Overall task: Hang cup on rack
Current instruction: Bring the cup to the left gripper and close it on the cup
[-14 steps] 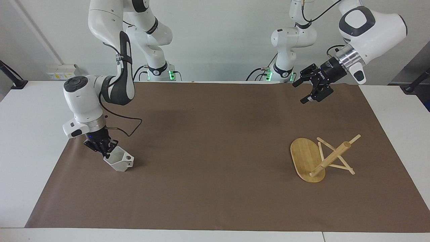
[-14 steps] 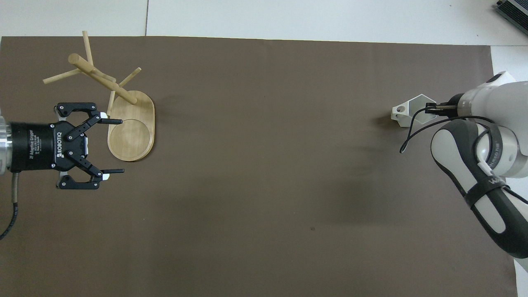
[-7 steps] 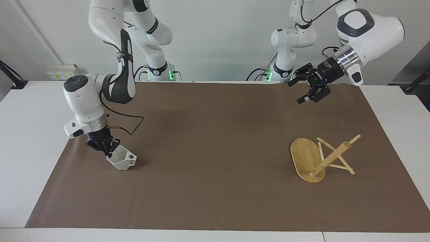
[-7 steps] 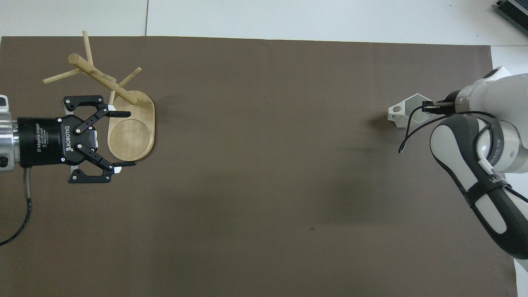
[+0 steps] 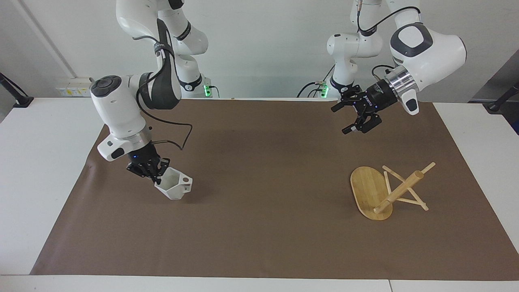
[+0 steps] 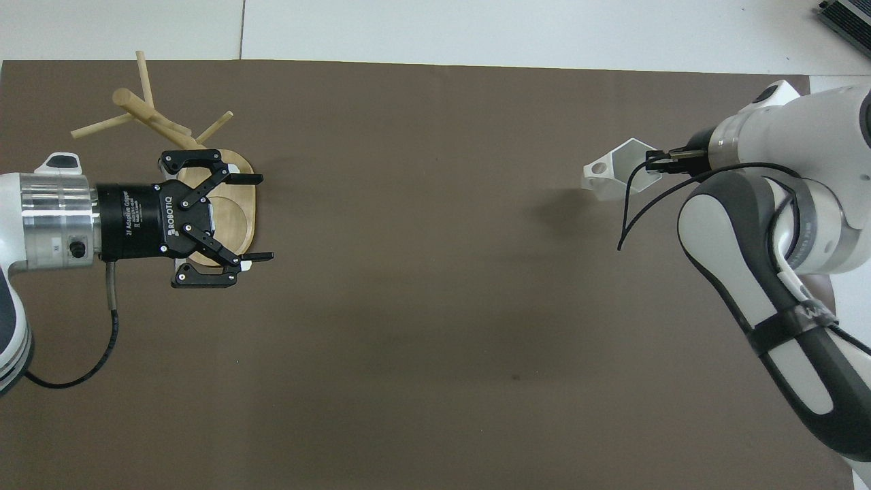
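Right gripper (image 5: 156,175) is clamped on the rim of the white faceted cup (image 5: 175,188), carrying it tilted just above the brown mat (image 5: 259,243), handle hole toward the middle of the table. Compared with a second ago, this gripper and the cup have travelled from the right arm's end of the mat toward the centre and the cup now hangs clear of the surface; judgement: pick-up is complete and transport toward the rack is under way, with most of the mat's width still to cross. Left gripper (image 5: 359,123) hangs in the air with its fingers spread wide and nothing between them; in the overhead view it now lies over the oval base of the bamboo rack (image 6: 178,146), having shifted inward from the mat's edge over the same interval. Rack (image 5: 389,190) is upright: it stands with its base flat, central post slanting toward two o'clock in the facing view, pegs clear of the mat. Judgement: the standing rack is no obstacle, since its pegs are offered for hanging; the empty left gripper is not needed to stand it up. Nothing else lies on the mat between cup and rack.
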### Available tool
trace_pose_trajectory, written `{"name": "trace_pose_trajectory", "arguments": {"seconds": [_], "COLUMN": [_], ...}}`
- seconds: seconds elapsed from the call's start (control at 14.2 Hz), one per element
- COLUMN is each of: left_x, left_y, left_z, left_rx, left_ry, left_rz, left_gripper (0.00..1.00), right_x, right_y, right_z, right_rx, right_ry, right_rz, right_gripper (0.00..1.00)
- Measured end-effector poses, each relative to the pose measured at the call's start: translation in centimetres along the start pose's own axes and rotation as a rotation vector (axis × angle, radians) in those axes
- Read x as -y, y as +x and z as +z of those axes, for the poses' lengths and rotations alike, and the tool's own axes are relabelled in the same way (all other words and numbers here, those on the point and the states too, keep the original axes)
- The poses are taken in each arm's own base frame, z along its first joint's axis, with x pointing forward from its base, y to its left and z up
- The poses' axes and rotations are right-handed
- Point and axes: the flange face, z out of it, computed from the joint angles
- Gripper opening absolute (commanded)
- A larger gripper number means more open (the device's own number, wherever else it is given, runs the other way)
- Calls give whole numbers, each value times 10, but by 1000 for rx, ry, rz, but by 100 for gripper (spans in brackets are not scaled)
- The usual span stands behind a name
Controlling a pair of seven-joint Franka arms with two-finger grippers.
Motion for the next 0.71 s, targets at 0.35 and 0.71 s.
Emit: {"name": "trace_pose_trajectory", "arguments": {"seconds": [0.35,0.71], "left_x": [-2,3], "left_y": [-5,-13], "left_z": [17,60], "left_rx": [76,93], "left_ry": [-1,8], "left_rz": [-40,-58], "left_gripper": [100,100], "right_x": [106,177], "right_y": [-12,-32], "right_z": [-9,-42], "right_rx": [5,-14], "right_ry": [242,295], "right_rz": [5,-57], "right_gripper": [0,0]}}
